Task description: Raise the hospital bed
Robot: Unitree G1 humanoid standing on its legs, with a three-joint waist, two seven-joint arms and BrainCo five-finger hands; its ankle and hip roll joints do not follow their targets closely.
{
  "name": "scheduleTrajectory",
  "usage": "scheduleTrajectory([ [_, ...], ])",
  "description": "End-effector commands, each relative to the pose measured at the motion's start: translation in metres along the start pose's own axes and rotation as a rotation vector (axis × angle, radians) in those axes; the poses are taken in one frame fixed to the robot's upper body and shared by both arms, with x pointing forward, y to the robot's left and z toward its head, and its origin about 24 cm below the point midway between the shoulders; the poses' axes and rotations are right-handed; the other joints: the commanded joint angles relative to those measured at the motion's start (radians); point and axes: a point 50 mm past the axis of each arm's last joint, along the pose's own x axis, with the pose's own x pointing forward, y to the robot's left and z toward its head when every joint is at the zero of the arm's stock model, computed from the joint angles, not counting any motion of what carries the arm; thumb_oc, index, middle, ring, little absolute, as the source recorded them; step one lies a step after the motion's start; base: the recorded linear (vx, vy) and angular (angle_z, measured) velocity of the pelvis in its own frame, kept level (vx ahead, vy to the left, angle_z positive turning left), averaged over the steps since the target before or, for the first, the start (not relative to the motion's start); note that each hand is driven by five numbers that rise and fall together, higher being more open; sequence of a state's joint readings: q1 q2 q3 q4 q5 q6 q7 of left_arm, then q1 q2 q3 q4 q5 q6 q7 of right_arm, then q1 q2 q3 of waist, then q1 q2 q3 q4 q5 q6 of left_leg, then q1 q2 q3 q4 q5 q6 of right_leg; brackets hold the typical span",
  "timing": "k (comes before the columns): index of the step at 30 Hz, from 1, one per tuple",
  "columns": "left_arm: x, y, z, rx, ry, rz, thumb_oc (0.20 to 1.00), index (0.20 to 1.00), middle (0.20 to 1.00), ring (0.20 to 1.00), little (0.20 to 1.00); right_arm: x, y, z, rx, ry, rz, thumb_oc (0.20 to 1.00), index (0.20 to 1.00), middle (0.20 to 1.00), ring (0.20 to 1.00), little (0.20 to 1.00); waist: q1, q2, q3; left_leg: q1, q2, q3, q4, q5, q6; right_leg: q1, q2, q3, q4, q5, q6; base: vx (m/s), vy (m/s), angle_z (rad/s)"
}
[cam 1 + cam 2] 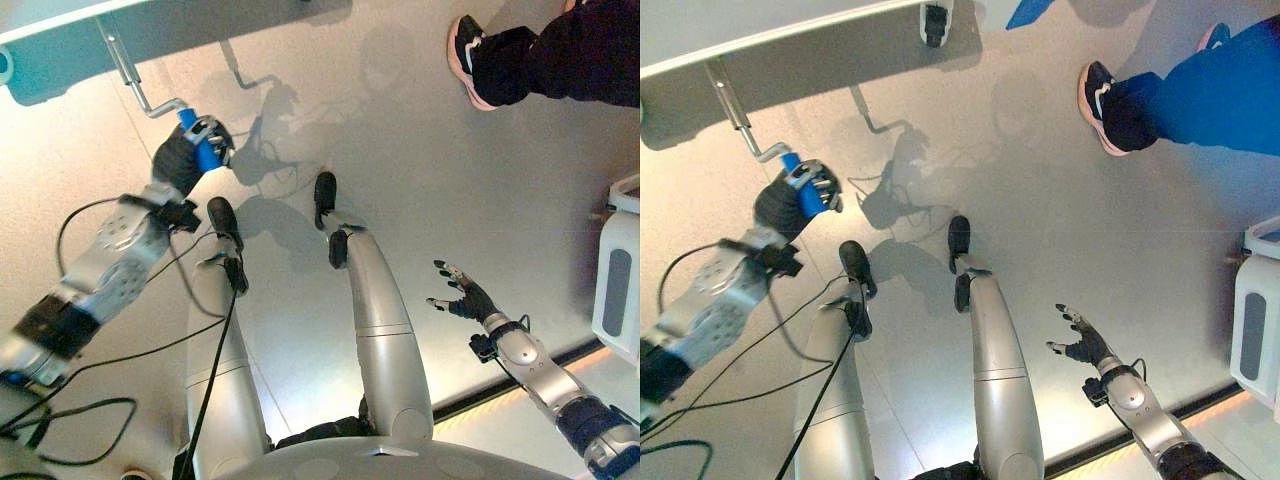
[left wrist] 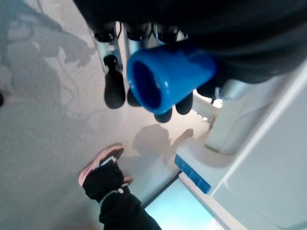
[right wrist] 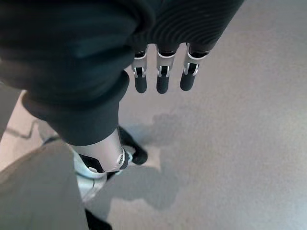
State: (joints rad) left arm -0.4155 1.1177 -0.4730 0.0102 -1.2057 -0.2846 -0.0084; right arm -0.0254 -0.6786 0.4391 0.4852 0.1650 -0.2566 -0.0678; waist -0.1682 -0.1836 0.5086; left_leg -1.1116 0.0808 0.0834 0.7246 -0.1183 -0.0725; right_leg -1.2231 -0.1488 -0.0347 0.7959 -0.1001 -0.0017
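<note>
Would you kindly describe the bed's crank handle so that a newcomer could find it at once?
Start at the hospital bed, the pale frame along the far left edge of the floor. A bent metal crank rod runs out from beneath it to the blue grip, held in the left hand. It is the one bright blue part on that bare metal rod.

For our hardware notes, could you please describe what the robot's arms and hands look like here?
Both arms are silver-grey segmented shells with dark bands near the elbows. The left hand and right hand each wear a dark ribbed cover over the back and wrist, from which slim silver fingers with rounded dark tips extend.
</note>
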Motion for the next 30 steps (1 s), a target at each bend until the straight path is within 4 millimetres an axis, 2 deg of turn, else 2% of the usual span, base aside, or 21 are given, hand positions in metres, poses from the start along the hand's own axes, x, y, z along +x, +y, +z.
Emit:
scheduleTrajectory([
  [1, -0.014, -0.057, 0.028, -0.012, -0.177, -0.346, 0.200, 0.200, 0.200, 0.200, 0.200, -0.019, -0.005, -0.023, -0.023, 0.074, 0.007, 1.000, 1.000, 1.000, 1.000, 1.000, 0.016, 0.043, 0.011, 0.013, 0.020, -0.017, 0.032, 0.057, -0.006, 0.012, 0.012, -0.005, -0.110, 0.159, 0.112, 0.03, 0.141, 0.15],
  [2, -0.024, -0.053, 0.027, -0.002, -0.160, -0.334, 0.200, 0.200, 0.200, 0.200, 0.200, -0.023, -0.003, -0.029, -0.017, 0.098, 0.014, 1.000, 1.000, 1.000, 1.000, 1.000, 0.036, 0.054, 0.011, 0.007, 0.010, -0.020, 0.061, 0.052, -0.001, 0.014, 0.000, -0.006, -0.090, 0.160, 0.119, 0.04, 0.112, 0.14],
  [9, -0.036, -0.039, 0.021, 0.002, -0.131, -0.260, 0.200, 0.200, 0.200, 0.200, 0.200, -0.025, 0.004, -0.036, -0.005, 0.130, 0.036, 1.000, 1.000, 1.000, 1.000, 1.000, 0.060, 0.058, 0.011, 0.004, -0.002, -0.025, 0.088, 0.048, 0.003, 0.042, -0.024, -0.007, -0.098, 0.175, 0.132, 0.02, 0.107, 0.05],
  [10, -0.038, -0.031, 0.017, 0.001, -0.129, -0.205, 0.200, 0.200, 0.200, 0.200, 0.200, -0.024, 0.005, -0.037, 0.003, 0.134, 0.038, 1.000, 1.000, 1.000, 1.000, 1.000, 0.070, 0.056, 0.011, 0.008, -0.006, -0.027, 0.088, 0.049, 0.004, 0.055, -0.031, -0.010, -0.116, 0.182, 0.136, 0.01, 0.102, 0.03],
  [16, -0.044, -0.011, 0.009, 0.030, -0.118, -0.077, 0.200, 0.200, 0.200, 0.200, 0.200, -0.018, 0.003, -0.030, 0.010, 0.109, 0.033, 1.000, 1.000, 1.000, 1.000, 1.000, 0.082, 0.048, 0.011, 0.015, -0.014, -0.025, 0.075, 0.040, 0.005, 0.092, -0.040, -0.017, -0.206, 0.205, 0.146, 0.00, 0.122, 0.02],
  [17, -0.048, 0.001, 0.004, 0.029, -0.112, 0.000, 0.200, 0.200, 0.200, 0.200, 0.200, -0.015, 0.003, -0.028, 0.014, 0.101, 0.024, 1.000, 1.000, 1.000, 1.000, 1.000, 0.088, 0.046, 0.011, 0.006, -0.017, -0.024, 0.090, 0.030, 0.009, 0.092, -0.041, -0.014, -0.214, 0.210, 0.151, -0.01, 0.105, 0.01],
  [20, -0.052, 0.010, -0.001, 0.030, -0.103, 0.064, 0.200, 0.200, 0.200, 0.200, 0.200, -0.013, 0.002, -0.026, 0.018, 0.095, 0.022, 1.000, 1.000, 1.000, 1.000, 1.000, 0.092, 0.044, 0.011, -0.005, -0.018, -0.023, 0.109, 0.024, 0.011, 0.091, -0.042, -0.012, -0.222, 0.215, 0.155, 0.00, 0.146, -0.05],
  [21, -0.054, 0.019, -0.006, 0.045, -0.092, 0.129, 0.200, 0.200, 0.200, 0.200, 0.200, -0.012, 0.002, -0.024, 0.025, 0.090, 0.016, 1.000, 1.000, 1.000, 1.000, 1.000, 0.093, 0.040, 0.011, -0.017, -0.019, -0.025, 0.131, 0.020, 0.011, 0.090, -0.042, -0.008, -0.230, 0.221, 0.158, 0.02, 0.115, -0.04],
  [25, -0.058, 0.033, -0.015, 0.058, -0.068, 0.221, 0.200, 0.200, 0.200, 0.200, 0.200, -0.009, 0.003, -0.023, 0.035, 0.089, 0.006, 1.000, 1.000, 1.000, 1.000, 1.000, 0.094, 0.042, 0.011, -0.037, -0.023, -0.027, 0.163, 0.015, 0.011, 0.082, -0.040, -0.001, -0.224, 0.224, 0.163, 0.02, 0.095, -0.06],
  [27, -0.059, 0.054, -0.026, 0.097, -0.035, 0.363, 0.200, 0.200, 0.200, 0.200, 0.200, -0.005, 0.006, -0.017, 0.054, 0.069, 0.006, 1.000, 1.000, 1.000, 1.000, 1.000, 0.089, 0.036, 0.011, -0.071, -0.026, -0.024, 0.214, 0.011, 0.008, 0.055, -0.032, 0.016, -0.195, 0.219, 0.162, 0.04, 0.126, -0.04],
  [29, -0.056, 0.058, -0.026, 0.103, -0.042, 0.397, 0.200, 0.200, 0.200, 0.200, 0.200, -0.004, 0.006, -0.015, 0.061, 0.063, 0.006, 1.000, 1.000, 1.000, 1.000, 1.000, 0.088, 0.034, 0.011, -0.083, -0.027, -0.026, 0.230, 0.012, 0.008, 0.044, -0.029, 0.020, -0.180, 0.217, 0.161, 0.02, 0.050, -0.06],
  [30, -0.050, 0.067, -0.027, 0.158, -0.026, 0.438, 0.200, 0.200, 0.200, 0.200, 0.200, -0.002, 0.009, -0.011, 0.070, 0.046, 0.013, 1.000, 1.000, 1.000, 1.000, 1.000, 0.077, 0.024, 0.011, -0.101, -0.027, -0.026, 0.252, 0.015, 0.002, 0.023, -0.024, 0.029, -0.153, 0.212, 0.160, 0.03, 0.050, -0.01],
])
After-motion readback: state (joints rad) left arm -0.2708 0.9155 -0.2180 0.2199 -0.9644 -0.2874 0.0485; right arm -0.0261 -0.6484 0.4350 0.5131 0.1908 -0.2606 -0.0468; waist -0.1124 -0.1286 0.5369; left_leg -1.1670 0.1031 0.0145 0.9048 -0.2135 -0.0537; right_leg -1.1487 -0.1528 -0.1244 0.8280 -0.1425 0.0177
